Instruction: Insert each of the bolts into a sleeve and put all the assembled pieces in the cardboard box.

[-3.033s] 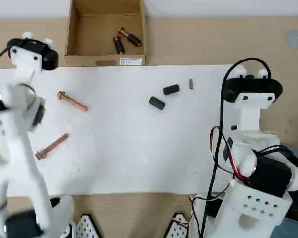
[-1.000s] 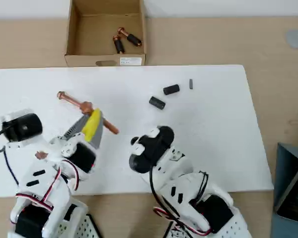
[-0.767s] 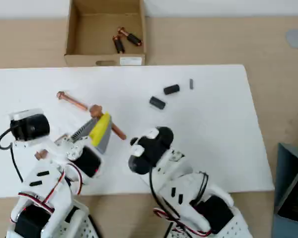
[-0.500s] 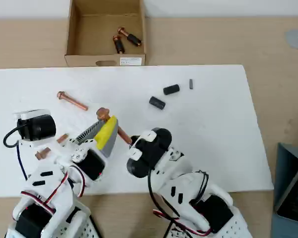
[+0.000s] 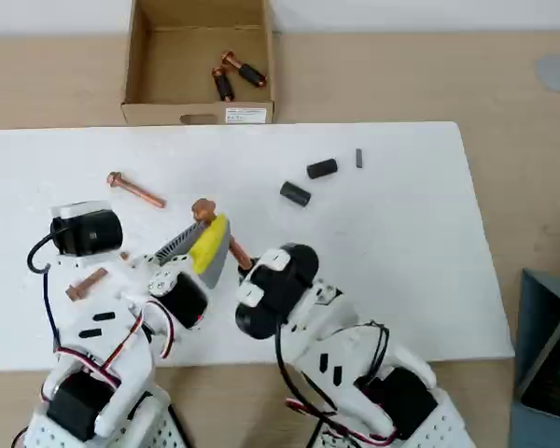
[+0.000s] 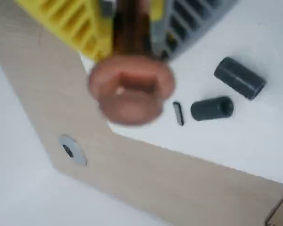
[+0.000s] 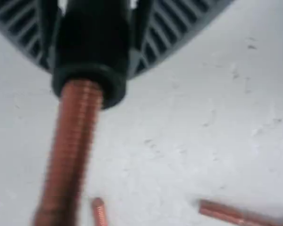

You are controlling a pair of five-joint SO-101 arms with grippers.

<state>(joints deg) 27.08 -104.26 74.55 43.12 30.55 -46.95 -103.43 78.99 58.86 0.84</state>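
Bolt (image 6: pixel 131 89), copper, gripped by its shank between the yellow and grey fingers of the left gripper (image 6: pixel 129 19). Its head sticks out on the side away from the right gripper (image 7: pixel 92 19). The right gripper is clenched on a black sleeve (image 7: pixel 92 52), with one grey finger on each side. The threaded end of the held bolt sits in the sleeve's mouth; how deep it goes, cannot tell. The two grippers meet nearly tip to tip above the white mat (image 5: pixel 401 280), with the bolt slanting between them.

Past the grippers, toward the far edge of the mat:
- A near loose sleeve (image 5: pixel 296 194) lies on its side.
- A far loose sleeve (image 5: pixel 322 169) lies close beyond it, not touching it.
- A small dark strip (image 5: pixel 358 158) lies just beside the far one.

On the left gripper's outer side, a spare bolt (image 5: pixel 135 190) lies flat on the mat, near but apart. Another copper bolt (image 5: pixel 86 284) lies back beside the left arm's body.

The cardboard box (image 5: pixel 168 114) stands well beyond both grippers, just off the mat's far edge, on the wooden table (image 5: pixel 401 75). Inside it are a first assembled piece (image 5: pixel 223 84) and a second assembled piece (image 5: pixel 245 69), close together on the box floor.
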